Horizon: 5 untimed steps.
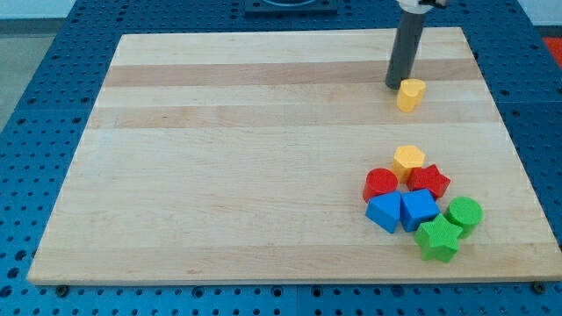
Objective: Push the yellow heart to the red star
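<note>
gap below yellow heart [410,94] | yellow hexagon [408,161] fronts red star [428,182]

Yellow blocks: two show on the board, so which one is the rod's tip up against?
The yellow heart near the view's top: my tip sits at its upper-left edge. The other yellow block sits in the cluster beside the red star.
</note>
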Each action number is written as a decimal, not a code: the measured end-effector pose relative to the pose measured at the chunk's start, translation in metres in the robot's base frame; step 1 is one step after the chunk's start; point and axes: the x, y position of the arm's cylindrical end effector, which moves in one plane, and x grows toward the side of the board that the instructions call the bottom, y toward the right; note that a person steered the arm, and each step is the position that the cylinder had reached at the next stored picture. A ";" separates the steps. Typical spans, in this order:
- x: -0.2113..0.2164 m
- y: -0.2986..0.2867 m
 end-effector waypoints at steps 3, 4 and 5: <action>0.000 0.033; 0.003 0.038; 0.003 0.038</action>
